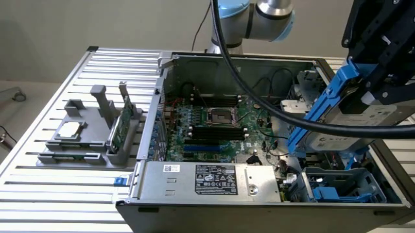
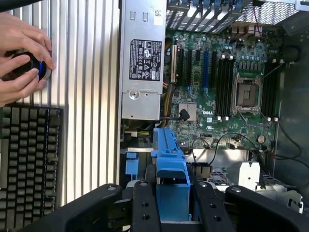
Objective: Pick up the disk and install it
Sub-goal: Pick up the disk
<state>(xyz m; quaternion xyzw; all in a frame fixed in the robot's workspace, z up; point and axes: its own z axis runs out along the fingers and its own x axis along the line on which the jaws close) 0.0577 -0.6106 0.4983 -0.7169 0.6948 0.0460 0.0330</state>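
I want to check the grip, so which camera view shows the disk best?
The exterior view: the disk shows its grey body, white label and blue rails, tilted over the open computer case, held by the end effector. The wrist view gives its blue rail end between the black fingers.

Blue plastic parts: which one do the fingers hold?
The blue rails framing the silver-grey metal disk, raised above the case; the blue bay sits inside it.
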